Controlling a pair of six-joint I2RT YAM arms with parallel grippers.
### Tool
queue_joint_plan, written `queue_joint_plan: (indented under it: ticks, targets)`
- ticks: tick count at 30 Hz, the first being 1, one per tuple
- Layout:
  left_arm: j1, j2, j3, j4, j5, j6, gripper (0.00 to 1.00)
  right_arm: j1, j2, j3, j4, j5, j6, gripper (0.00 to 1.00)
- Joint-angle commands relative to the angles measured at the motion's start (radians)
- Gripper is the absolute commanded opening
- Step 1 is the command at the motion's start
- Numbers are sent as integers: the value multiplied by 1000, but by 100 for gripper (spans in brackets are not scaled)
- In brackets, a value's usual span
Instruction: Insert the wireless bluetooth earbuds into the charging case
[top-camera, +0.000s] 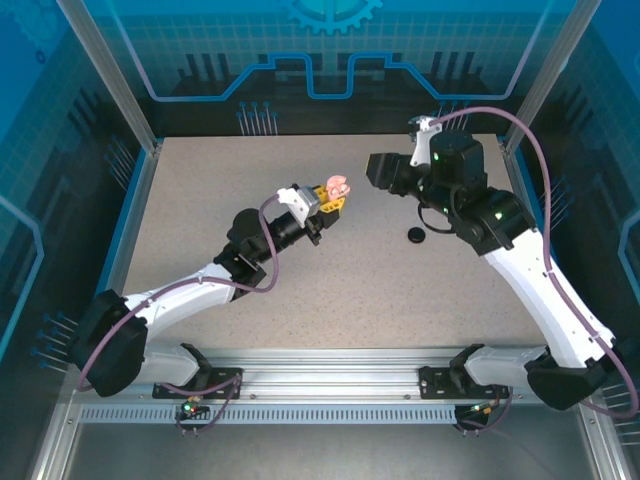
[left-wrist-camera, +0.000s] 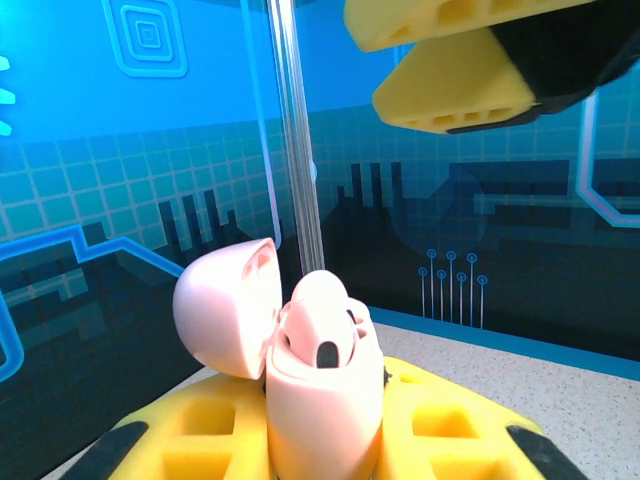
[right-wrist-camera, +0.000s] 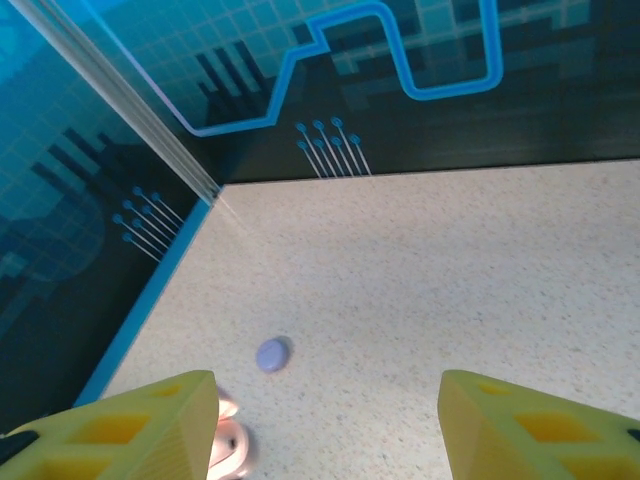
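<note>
Pale pink charging case (left-wrist-camera: 325, 415): a rounded, glossy plastic shell standing upright at the lower centre of the left wrist view. In the top view (top-camera: 337, 187) it sits just above the middle of the frame, at the tip of the left arm.
Hinged lid (left-wrist-camera: 225, 315): stands open to the left of the case body, with its hollow side facing right.
Pale pink earbud (left-wrist-camera: 322, 305): seated in the open case. Its rounded top rises above the rim, and there is a dark oval spot on its near face.
Left gripper (left-wrist-camera: 325, 440) (top-camera: 326, 202): its two yellow, window-cut fingers pinch the case from either side at the bottom edge of the frame.
Right gripper (right-wrist-camera: 325, 425) (top-camera: 375, 172): its yellow fingers are spread wide at the lower corners of the right wrist view, with nothing between them. Its fingertips (left-wrist-camera: 440, 95) hang at the upper right of the left wrist view, above the case and apart from it.
Speckled beige tabletop (top-camera: 300, 290): both loose items lie on it.
Small lilac rounded item (right-wrist-camera: 272, 354): lower left of the right wrist view, too small to tell earbud from case.
Small black rounded item (top-camera: 416, 236): right of centre in the top view, below the right gripper and well apart from the pink case; too small to identify.
Pale pink rounded shape (right-wrist-camera: 230, 445): bottom left of the right wrist view, just beside the finger and partly cut off; I cannot tell what it is.
</note>
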Motion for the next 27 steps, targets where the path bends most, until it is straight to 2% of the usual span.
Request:
queue_joint_plan:
  ticks: [1,6,11,16,19,27]
  targets:
    - [-8,14,-15,39,36,-35,0,-27,77,107,-104,-55,-54,60]
    - [-8,26,-18,31,68,-61,0,-28,233,264,-195,-111,-96,54]
    - [-12,37,-12,26,82,-76,0,-12,393,406,-272,-165,-124,44]
    - [-17,48,-2,22,79,-76,0,20,495,483,-333,-181,-156,38]
    - [-17,53,3,22,68,-72,0,45,495,464,-345,-171,-171,36]
    - [-17,64,13,21,43,-56,0,71,380,307,-312,-166,-162,34]
